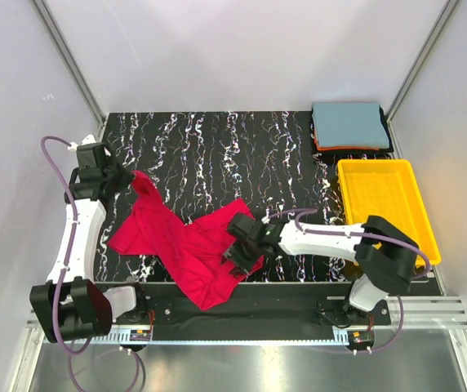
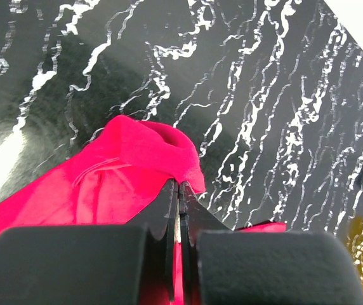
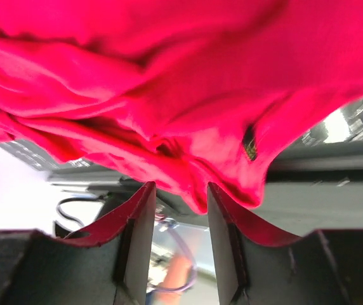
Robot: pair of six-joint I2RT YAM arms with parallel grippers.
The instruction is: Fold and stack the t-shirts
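Now | left fingers point(image 2: 169, 213) pinch red t-shirt point(image 1: 180, 249) | right fingers point(image 3: 137, 235) parted beside it

Top view bright, even, sharp. My left wrist: white glare on glossy bench point(image 2: 4, 159), foreground blurred. My right wrist: red t-shirt point(image 3: 169, 95) close, soft-focus, background blown out.

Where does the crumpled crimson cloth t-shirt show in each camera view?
Top external: crimson cloth t-shirt lower left of centre.
Left wrist: lower left, pinched by the left claw.
Right wrist: upper half, above the open right claw.
Shared landmark: black white-veined tabletop.
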